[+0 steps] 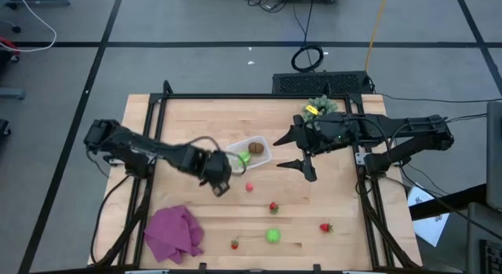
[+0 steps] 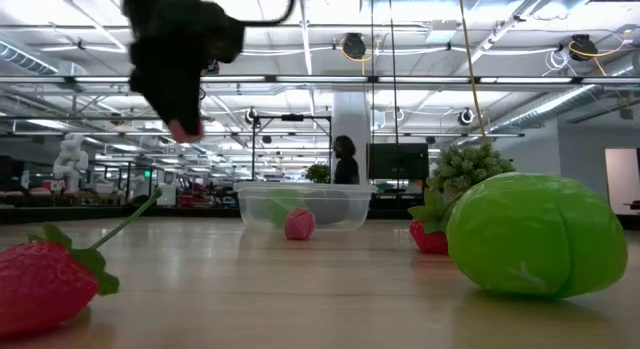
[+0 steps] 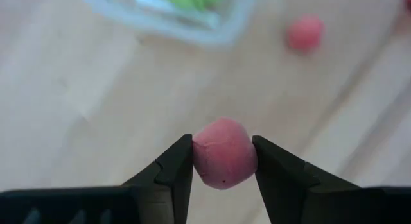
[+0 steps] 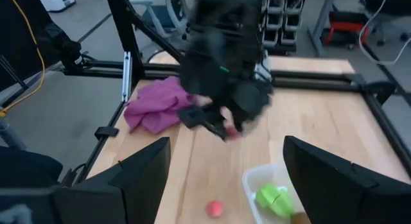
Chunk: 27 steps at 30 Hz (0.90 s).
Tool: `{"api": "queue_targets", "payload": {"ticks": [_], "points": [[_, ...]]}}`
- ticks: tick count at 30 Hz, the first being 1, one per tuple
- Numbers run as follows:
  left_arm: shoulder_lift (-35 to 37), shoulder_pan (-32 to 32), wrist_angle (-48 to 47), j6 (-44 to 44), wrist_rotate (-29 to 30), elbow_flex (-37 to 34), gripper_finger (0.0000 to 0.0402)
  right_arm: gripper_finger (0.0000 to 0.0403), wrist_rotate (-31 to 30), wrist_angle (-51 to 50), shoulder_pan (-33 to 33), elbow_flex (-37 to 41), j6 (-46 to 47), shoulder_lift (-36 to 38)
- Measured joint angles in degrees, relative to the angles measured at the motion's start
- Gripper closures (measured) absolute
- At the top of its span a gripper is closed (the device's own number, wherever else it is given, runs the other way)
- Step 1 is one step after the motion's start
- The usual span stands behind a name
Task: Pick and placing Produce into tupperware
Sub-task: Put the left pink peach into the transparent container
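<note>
Left fingers: the two dark fingers [image 3: 173, 169] pinch a small pink round piece [image 3: 224, 152] from either side; piece held clear of the wood.
Right fingers: spread wide, nothing between them.

High view
Left gripper [image 1: 220, 180]: over the table's middle-left, just left of the tupperware [image 1: 252, 151], angled down.
Right gripper [image 1: 300, 151]: just right of the tupperware, above the table.
Tupperware contents: a brown oval [image 1: 257, 148] and a bright green piece [image 1: 244, 158] inside.
Loose produce: a pink piece [image 1: 249, 187] near the tupperware; a strawberry [image 1: 274, 206] nearer; a green piece [image 1: 272, 235], a strawberry with long stem [image 1: 234, 243] and another strawberry [image 1: 325, 227] along the near side.
Purple cloth [image 1: 174, 231]: near-left corner, crumpled.
Spiky plant [image 1: 318, 106]: far side, beside the right arm.

Low view
Left gripper [image 2: 180, 124]: hangs above the table, left of the tupperware [image 2: 305, 206], pink showing at its tip.
Foreground: green piece [image 2: 538, 235] at right, strawberry [image 2: 45, 282] at left, both close to the camera.
Background: a person [image 2: 345, 159] stands in the room beyond.

Left wrist view
Tupperware [image 3: 173, 17]: blurred, beyond the held piece, green inside.
Second pink piece [image 3: 304, 33]: on the wood beside it.

Right wrist view
Right gripper [image 4: 226, 179]: both fingers far apart, the tupperware [image 4: 270, 195] between them and farther off.
Left gripper [image 4: 221, 129]: beyond, blurred, above the wood.
Purple cloth [image 4: 157, 104]: behind it.
</note>
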State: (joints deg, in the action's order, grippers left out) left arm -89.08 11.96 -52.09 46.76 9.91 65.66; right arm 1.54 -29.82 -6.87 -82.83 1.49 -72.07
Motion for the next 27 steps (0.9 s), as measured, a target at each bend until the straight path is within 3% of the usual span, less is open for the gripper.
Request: {"api": "queue_targets", "payload": {"ticks": [9, 15, 27], "points": [[-0.1, -12.5, 6.8, -17.8, -0.4, 1.8, 0.0257, 0.0110, -1.3, 3.1, 0.7, 0.0, -4.8, 0.0], [-1.0, -19.1, 9.3, -23.2, -1.6, 1.9, 0.0257, 0.0110, -3.4, 3.5, 2.1, 0.0, -6.9, 0.0], [-9.7, -22.4, 15.4, -27.2, -7.6, 1.8, 0.0257, 0.0110, -3.4, 3.5, 3.8, 0.0, -8.9, 0.0]]}}
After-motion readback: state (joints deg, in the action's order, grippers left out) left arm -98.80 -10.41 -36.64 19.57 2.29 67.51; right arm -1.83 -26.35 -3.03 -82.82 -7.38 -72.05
